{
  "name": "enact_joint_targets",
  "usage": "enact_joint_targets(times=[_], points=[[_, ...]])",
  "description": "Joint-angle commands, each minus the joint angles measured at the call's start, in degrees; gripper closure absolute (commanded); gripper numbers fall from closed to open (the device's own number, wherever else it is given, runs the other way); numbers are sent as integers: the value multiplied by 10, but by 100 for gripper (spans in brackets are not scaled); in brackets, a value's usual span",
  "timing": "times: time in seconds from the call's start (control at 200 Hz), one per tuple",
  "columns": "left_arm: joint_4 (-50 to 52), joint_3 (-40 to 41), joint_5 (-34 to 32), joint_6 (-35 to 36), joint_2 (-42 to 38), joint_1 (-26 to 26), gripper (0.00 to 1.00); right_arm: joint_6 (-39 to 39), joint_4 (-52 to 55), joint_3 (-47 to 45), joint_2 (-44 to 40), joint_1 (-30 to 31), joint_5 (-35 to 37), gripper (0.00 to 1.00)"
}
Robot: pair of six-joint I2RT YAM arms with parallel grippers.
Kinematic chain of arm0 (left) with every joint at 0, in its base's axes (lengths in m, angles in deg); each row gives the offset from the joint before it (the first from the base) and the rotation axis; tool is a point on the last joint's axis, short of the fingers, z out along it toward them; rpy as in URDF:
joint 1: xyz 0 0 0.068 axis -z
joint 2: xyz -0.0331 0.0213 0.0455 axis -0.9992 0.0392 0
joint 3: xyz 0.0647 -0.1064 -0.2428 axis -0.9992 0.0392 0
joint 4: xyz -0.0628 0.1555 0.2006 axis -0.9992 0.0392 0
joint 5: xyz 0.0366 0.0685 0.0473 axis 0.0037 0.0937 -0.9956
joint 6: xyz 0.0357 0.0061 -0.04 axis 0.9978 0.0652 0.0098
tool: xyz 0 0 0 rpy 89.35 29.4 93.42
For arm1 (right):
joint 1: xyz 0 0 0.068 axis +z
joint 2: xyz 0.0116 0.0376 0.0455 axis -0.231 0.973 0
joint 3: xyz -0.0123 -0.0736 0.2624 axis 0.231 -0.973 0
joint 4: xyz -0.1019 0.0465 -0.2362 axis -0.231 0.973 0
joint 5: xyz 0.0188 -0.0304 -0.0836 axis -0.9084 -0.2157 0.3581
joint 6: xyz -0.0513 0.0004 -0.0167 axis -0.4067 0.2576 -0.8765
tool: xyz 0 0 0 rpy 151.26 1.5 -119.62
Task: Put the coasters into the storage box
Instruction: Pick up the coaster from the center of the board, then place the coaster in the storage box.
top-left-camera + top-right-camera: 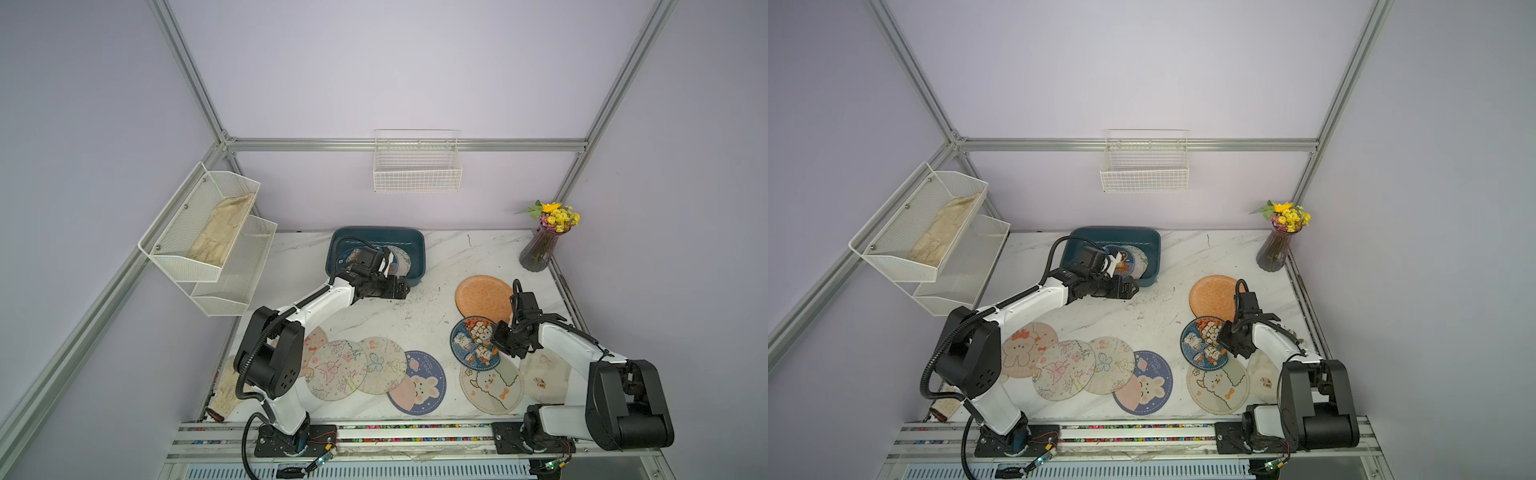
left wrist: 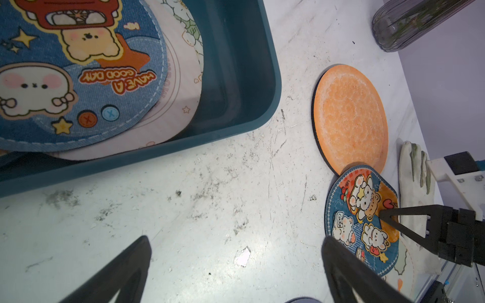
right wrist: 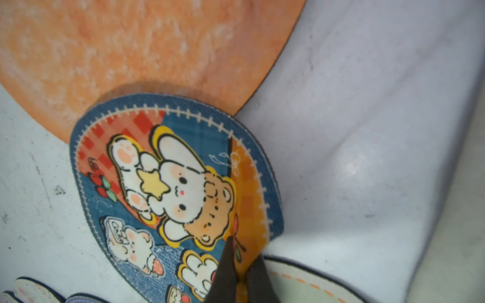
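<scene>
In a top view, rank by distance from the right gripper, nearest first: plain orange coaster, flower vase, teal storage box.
From the right gripper, jaws shut on the blue cartoon coaster:
1. Plain orange coaster, just behind it, partly under the blue one.
2. Flower vase, back right corner.
3. Teal storage box, back centre, by the left arm.

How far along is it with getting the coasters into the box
Early. At least two coasters lie in the storage box. The right gripper is shut on the blue bunny coaster's edge; the left gripper is open and empty beside the box. The orange coaster and about seven others remain on the table.
</scene>
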Motion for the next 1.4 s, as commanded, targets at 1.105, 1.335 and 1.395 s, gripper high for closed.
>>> enact_joint_targets(times=[1.105, 1.335, 1.395], points=[[-32, 201, 23, -56, -173, -76, 0, 32, -55, 554, 258, 227, -134, 100], [-29, 225, 22, -57, -212, -94, 0, 15, -52, 736, 407, 260, -150, 100], [-28, 229, 21, -58, -216, -96, 0, 13, -49, 790, 452, 267, -155, 100]])
